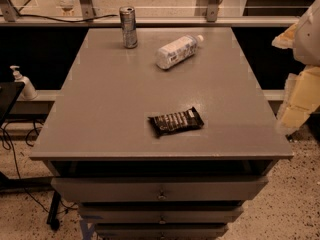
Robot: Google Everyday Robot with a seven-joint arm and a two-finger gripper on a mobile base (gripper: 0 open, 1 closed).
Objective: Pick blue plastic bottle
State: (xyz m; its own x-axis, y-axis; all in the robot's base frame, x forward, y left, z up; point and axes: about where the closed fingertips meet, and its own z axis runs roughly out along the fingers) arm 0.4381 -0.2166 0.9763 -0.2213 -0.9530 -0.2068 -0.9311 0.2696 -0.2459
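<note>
The blue plastic bottle [177,51] lies on its side at the back middle of the grey tabletop [110,114]. It is translucent and whitish with a pale label, and its white cap points to the back right. My gripper [296,106] shows as pale cream parts of the arm at the right edge of the view. It is beside the table's right edge, off the tabletop and well apart from the bottle, with nothing seen in it.
A slim silver can [128,27] stands upright at the back left of the table, left of the bottle. A dark snack packet [176,121] lies near the front middle. Drawers [160,189] are below the top. A white pump bottle [23,84] stands on a ledge at the left.
</note>
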